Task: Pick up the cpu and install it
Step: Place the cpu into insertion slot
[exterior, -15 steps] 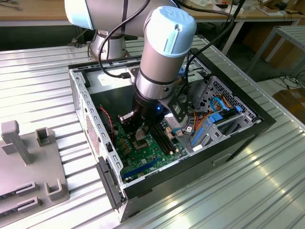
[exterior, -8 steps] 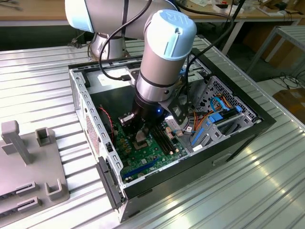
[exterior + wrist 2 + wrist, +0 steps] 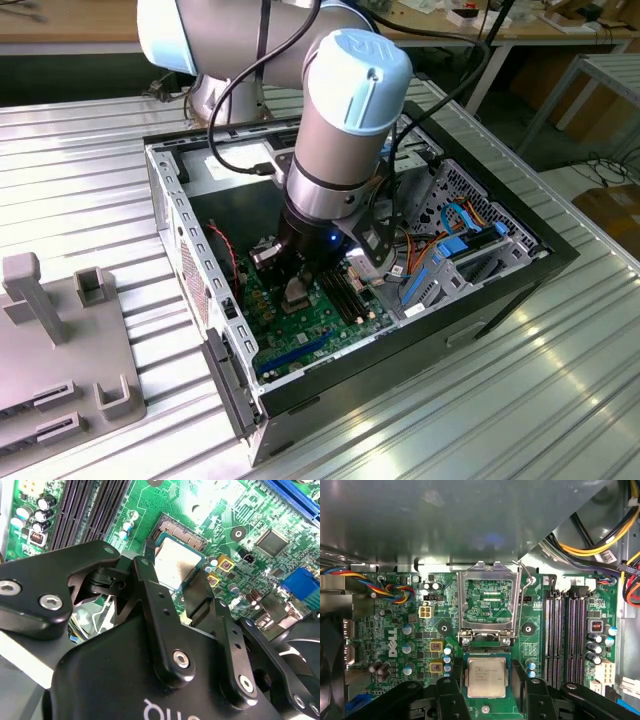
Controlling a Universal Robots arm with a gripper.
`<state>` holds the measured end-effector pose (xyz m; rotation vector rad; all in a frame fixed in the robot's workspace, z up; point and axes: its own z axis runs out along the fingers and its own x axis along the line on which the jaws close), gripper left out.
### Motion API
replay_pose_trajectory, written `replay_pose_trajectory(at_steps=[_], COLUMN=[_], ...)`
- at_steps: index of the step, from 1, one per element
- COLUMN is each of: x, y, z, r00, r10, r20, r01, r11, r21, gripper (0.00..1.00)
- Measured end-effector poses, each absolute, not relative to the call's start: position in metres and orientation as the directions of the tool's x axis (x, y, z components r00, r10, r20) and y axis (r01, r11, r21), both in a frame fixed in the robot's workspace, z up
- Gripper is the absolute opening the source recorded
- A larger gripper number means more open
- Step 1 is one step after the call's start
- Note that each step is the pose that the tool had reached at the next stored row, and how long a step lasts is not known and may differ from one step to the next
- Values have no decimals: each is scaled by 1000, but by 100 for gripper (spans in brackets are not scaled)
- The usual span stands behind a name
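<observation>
The cpu (image 3: 486, 676), a small square chip with a silver-grey top, sits between my two black fingers (image 3: 452, 695) in both wrist views, and my gripper (image 3: 487, 681) is shut on its edges. It hangs just over the open socket, whose gold contacts (image 3: 182, 530) show beyond the cpu (image 3: 172, 562). The hollow metal socket frame (image 3: 487, 602) is flipped up and back, its lever (image 3: 524, 587) beside it. In the exterior view my gripper (image 3: 297, 285) reaches down into the open computer case (image 3: 175, 215), low over the green motherboard (image 3: 300, 335).
Long black memory slots (image 3: 567, 635) run beside the socket. Coloured cables (image 3: 395, 587) lie near the board's edge, and more cables with blue parts (image 3: 450, 250) fill the case at the exterior view's right. A grey fixture (image 3: 60, 340) stands on the ribbed metal table.
</observation>
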<state>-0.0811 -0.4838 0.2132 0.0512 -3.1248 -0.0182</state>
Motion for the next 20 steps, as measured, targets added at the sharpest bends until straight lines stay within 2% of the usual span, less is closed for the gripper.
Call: replay_pose_trajectory(at_steps=[20], x=[-81], y=[-487], z=[198], r00=[-999], r10=[-33], r20=[15], r01=[-33], r11=[999], r21=[10], gripper=[47])
